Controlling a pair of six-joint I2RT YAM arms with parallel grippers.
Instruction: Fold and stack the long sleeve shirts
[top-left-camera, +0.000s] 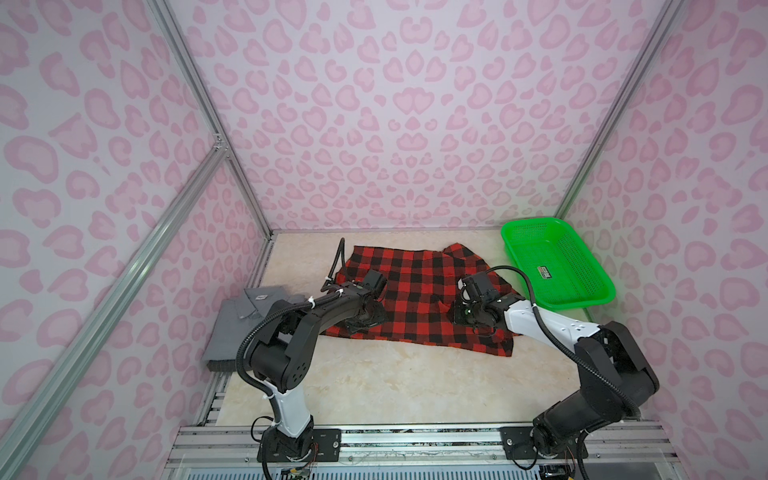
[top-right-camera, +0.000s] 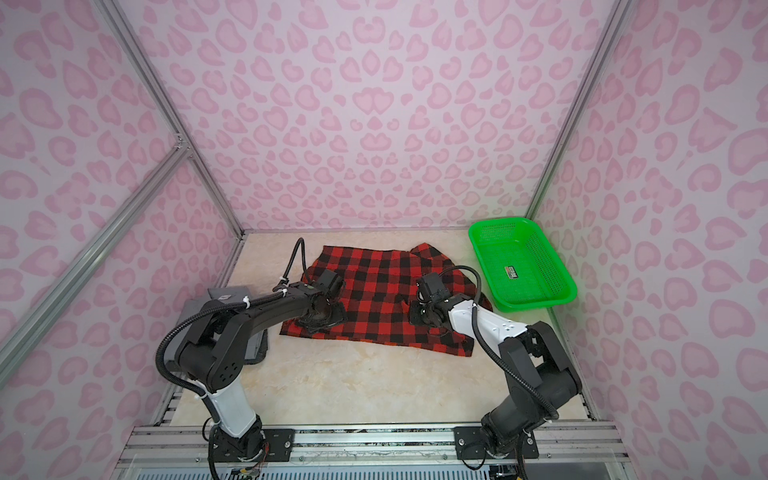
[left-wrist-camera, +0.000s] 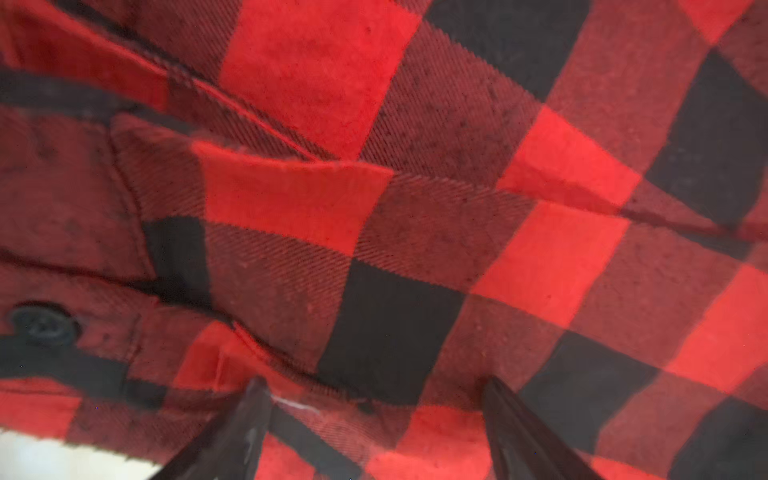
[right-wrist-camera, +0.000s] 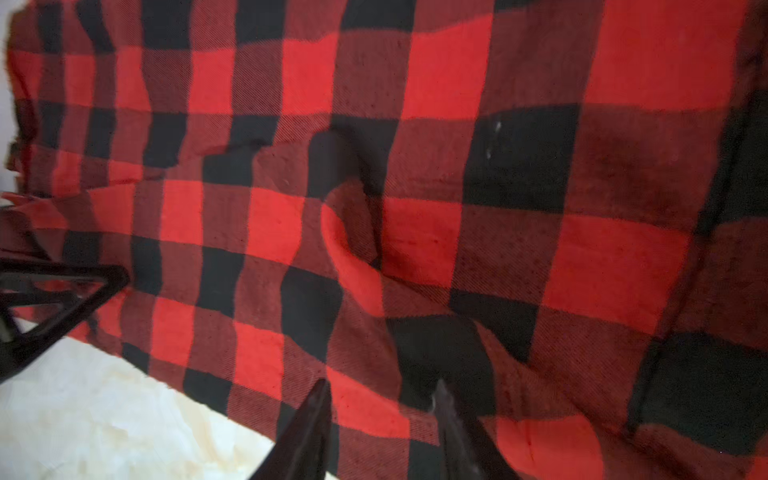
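Jaws of the left gripper (left-wrist-camera: 374, 386) stand wide apart, tips down at the checked shirt (left-wrist-camera: 415, 232), with nothing pinched between them. Jaws of the right gripper (right-wrist-camera: 382, 386) stand partly apart. A raised fold of cloth runs into the gap, and whether they pinch it cannot be told. In both top views the left gripper (top-left-camera: 365, 322) is over the shirt's near left part and the right gripper (top-left-camera: 459, 313) over its right part, the two well apart.

The checked shirt (top-left-camera: 419, 291), in large red and black squares of twill weave, lies spread on the table (top-left-camera: 395, 382), toward the back and about mid-width. Its near edge slants and its right side is rumpled. The left wrist view shows overlapped layers and a dark button (left-wrist-camera: 41, 328).

The grey shirt (top-left-camera: 232, 328) lies folded at the table's left edge, collar and small white label up, apart from the checked shirt. The left arm (top-left-camera: 316, 316) crosses above it and hides much of it in both top views. The basket (top-left-camera: 582, 257), green and perforated, stands at the back right corner, just beside the checked shirt's right side. Pink-patterned walls (top-left-camera: 415, 124) enclose the table.
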